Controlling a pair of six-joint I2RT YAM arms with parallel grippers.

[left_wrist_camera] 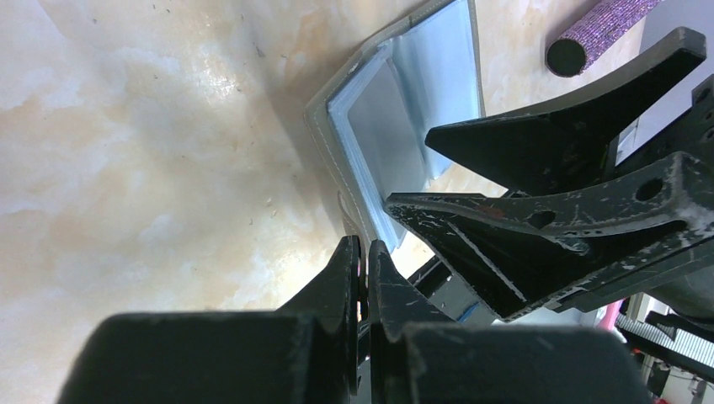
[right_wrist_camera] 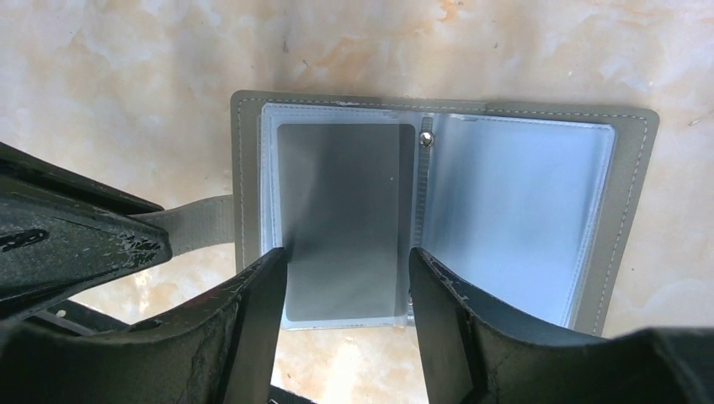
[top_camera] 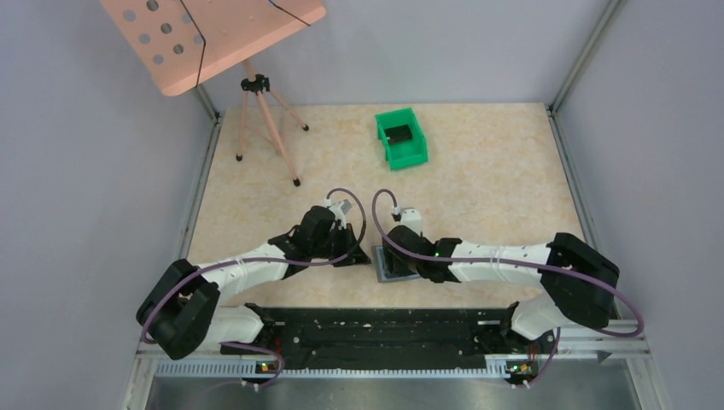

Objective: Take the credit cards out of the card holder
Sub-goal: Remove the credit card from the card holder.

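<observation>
The card holder (right_wrist_camera: pixel 631 185) lies open and flat on the table, a grey cover with light blue clear sleeves. A grey card (right_wrist_camera: pixel 341 210) sits in its left sleeve. My right gripper (right_wrist_camera: pixel 347 265) is open, its fingers either side of that card's near end. My left gripper (left_wrist_camera: pixel 364 252) is shut; in the right wrist view the holder's grey strap (right_wrist_camera: pixel 198 225) runs into its tips. In the top view the right (top_camera: pixel 399 260) gripper is over the holder (top_camera: pixel 384 272) near the front edge, the left one just left of it. The left wrist view shows the holder (left_wrist_camera: pixel 396 109) and the right gripper (left_wrist_camera: pixel 410 168).
A green bin (top_camera: pixel 417 152) with a dark item inside stands at the back centre. A tripod (top_camera: pixel 256 111) carrying a pink perforated board (top_camera: pixel 205 34) stands at the back left. A purple cylinder (left_wrist_camera: pixel 598 34) lies beyond the holder in the left wrist view.
</observation>
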